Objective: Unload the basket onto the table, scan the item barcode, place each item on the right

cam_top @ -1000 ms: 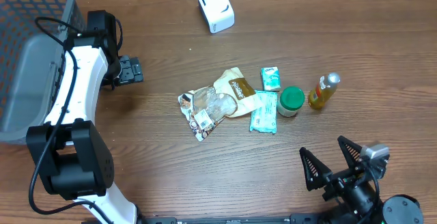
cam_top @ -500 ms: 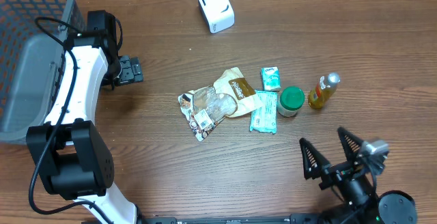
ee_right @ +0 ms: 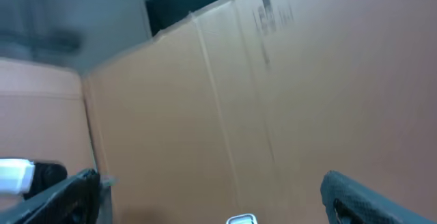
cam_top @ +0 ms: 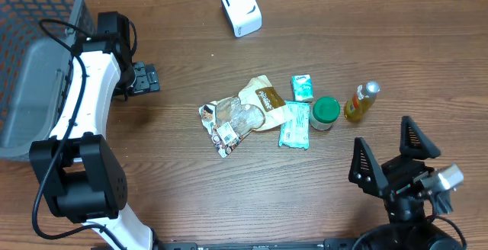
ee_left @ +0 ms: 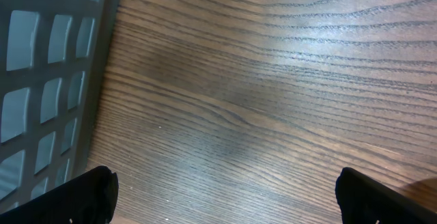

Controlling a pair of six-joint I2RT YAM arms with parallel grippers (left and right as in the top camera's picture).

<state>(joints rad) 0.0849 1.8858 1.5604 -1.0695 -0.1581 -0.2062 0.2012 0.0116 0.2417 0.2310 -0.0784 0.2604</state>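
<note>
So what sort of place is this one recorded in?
Probably a mock shop checkout on a wooden table: a white scanner, a grey basket at the edge, and a jar, a bottle and snack packets in the middle.

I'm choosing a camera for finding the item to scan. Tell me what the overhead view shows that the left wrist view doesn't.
Only overhead: the white scanner, snack packets, green-lidded jar, bottle and the open right gripper. Only left wrist: the left gripper close up, its tips spread wide over bare wood. Both: the grey basket and the wooden table.
</note>
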